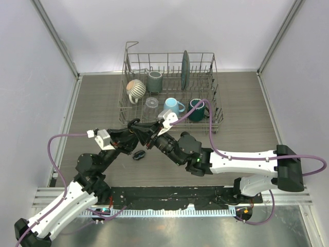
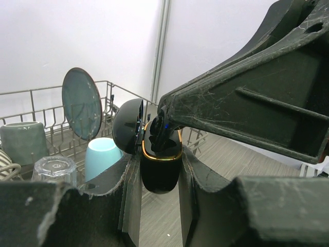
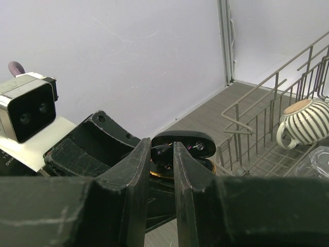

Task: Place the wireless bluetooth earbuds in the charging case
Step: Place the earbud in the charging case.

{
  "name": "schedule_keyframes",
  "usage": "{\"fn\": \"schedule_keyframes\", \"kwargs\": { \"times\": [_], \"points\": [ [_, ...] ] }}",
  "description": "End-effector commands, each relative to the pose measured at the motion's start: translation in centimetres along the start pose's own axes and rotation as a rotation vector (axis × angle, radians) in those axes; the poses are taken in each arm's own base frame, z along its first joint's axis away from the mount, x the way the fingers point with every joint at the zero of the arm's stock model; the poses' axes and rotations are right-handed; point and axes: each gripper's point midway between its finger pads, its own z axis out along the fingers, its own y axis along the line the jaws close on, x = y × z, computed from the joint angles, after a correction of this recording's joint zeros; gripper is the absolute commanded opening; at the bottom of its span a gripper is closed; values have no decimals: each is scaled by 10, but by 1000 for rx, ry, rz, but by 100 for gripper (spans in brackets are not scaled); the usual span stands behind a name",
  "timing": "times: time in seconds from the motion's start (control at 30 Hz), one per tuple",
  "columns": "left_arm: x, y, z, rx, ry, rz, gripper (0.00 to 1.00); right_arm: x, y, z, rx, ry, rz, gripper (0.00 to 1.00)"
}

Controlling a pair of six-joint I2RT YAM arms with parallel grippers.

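The left gripper [image 2: 160, 162] is clamped on the charging case [image 2: 161, 180], a black rounded case with a gold rim, its 2 fingers [image 2: 131, 185] pressed against the case's opposite sides and holding it upright above the table [image 1: 247, 128]. The case's lid [image 2: 128, 126] stands swung open to the left. The right gripper [image 3: 162, 148] reaches in from the other side, its jaws nearly together with only a narrow gap, pinching 1 small black earbud [image 3: 162, 154] at the tips. In the left wrist view those tips sit right at the case's open mouth, touching or just above the gold rim; whether the earbud is seated in its well cannot be told. From above, both grippers meet near the front edge of the dish rack [image 1: 169, 53], which holds a plate [image 1: 185, 64] and a light blue mug [image 1: 173, 107]. A small dark object [image 1: 138, 154] lies on the table just beside them, too small to identify.
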Motion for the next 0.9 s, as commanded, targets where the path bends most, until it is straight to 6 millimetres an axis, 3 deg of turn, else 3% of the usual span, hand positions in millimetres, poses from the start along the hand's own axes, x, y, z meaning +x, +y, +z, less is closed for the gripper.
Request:
{"fn": "schedule_keyframes", "kwargs": {
  "times": [0.0,0.3,0.63,0.87],
  "points": [
    [-50,-3,4,-4,-176,17,0,0,-5,-1,28,39,-64,2],
    [-47,-11,5,42,-159,21,0,-4,-11,4,76,40,-68,11],
    [-47,-13,6,56,-152,38,0,0,-17,8,135,95,-87,11],
    [-47,-12,5,51,-154,41,0,-6,-26,5,181,79,-85,11]
  ]
}}
